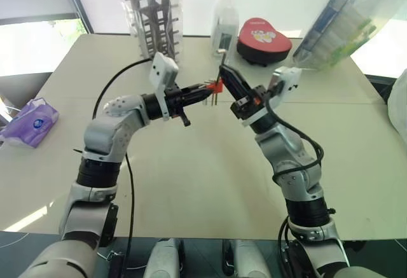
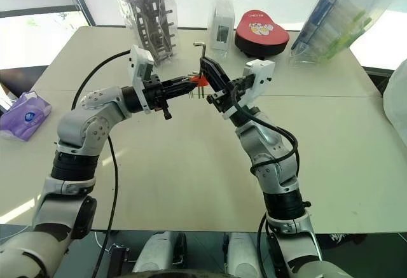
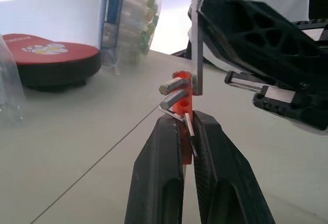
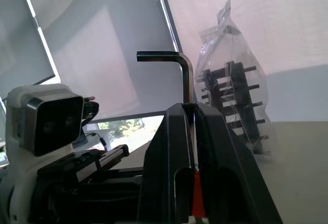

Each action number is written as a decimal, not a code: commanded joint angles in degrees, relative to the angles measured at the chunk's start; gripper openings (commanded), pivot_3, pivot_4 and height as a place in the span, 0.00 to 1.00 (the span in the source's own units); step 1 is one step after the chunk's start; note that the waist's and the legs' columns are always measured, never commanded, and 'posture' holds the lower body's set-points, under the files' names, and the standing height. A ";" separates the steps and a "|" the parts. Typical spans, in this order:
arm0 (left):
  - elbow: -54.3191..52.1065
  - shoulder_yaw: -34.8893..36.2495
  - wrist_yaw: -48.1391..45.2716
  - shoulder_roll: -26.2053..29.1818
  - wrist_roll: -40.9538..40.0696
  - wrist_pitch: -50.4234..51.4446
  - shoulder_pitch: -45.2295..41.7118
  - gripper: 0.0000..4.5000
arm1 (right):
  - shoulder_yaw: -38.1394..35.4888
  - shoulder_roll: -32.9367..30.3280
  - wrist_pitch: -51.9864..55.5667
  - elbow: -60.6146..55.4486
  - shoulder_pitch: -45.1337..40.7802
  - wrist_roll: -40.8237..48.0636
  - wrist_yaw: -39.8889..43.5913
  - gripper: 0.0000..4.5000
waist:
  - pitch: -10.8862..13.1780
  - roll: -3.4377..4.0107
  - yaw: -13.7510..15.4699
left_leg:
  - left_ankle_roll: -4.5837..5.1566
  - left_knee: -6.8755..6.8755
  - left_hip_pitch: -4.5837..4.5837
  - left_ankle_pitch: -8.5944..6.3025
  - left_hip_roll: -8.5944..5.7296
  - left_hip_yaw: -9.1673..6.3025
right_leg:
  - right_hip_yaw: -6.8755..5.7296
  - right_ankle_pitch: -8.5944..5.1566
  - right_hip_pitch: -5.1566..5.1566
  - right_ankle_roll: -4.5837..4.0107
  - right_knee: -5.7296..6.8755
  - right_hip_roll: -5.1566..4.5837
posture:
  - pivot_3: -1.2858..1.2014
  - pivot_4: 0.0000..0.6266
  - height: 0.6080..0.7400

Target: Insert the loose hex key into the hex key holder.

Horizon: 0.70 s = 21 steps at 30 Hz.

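Observation:
Above the middle of the table, my left gripper [image 1: 206, 90] is shut on the hex key holder [image 1: 216, 86], a small orange-red block with several short grey keys sticking out. It points across toward the right arm. My right gripper [image 1: 224, 73] is shut on the loose hex key [image 1: 221, 51], held upright with its bent end on top. In the left wrist view the key's straight shaft [image 3: 199, 55] comes down right beside the holder [image 3: 182, 86], its lower tip a little below the block's top edge. The right wrist view shows the L-shaped key [image 4: 183, 75] rising from between the fingers.
On the beige table [image 1: 191, 182], a red heart-shaped box [image 1: 264, 39] sits at the back. A white container [image 1: 226, 27] and a bagged dark rack [image 1: 156, 20] stand to its left. A bag of tubes [image 1: 337, 27] leans at the back right. A purple tissue pack [image 1: 32, 122] lies far left.

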 commanded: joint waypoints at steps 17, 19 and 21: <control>-2.51 0.09 -1.09 -0.50 -0.80 0.04 -1.07 0.00 | -2.48 2.96 0.23 -2.60 -1.26 -2.87 1.13 0.01 | 0.00 0.00 -0.07 | -0.02 0.00 0.00 0.01 0.00 0.00 | 0.00 0.00 0.00 0.00 0.01 0.00 | 0.52 0.24 1.00; -2.57 0.15 -1.03 -0.54 -0.84 0.08 -1.01 0.00 | -2.39 3.43 0.33 -2.70 -1.01 -3.15 1.08 0.01 | 0.00 0.00 -0.08 | -0.02 0.00 0.00 0.01 0.00 0.00 | 0.00 0.00 0.00 0.00 0.01 0.00 | 0.52 0.24 1.00; -2.71 0.24 -0.90 -0.57 -0.93 0.20 -0.95 0.00 | -2.30 3.90 0.37 -2.62 -0.91 -3.49 1.02 0.01 | 0.00 0.00 -0.06 | -0.02 0.00 0.00 0.01 0.00 0.00 | 0.00 0.00 0.00 0.00 0.01 0.00 | 0.52 0.24 1.00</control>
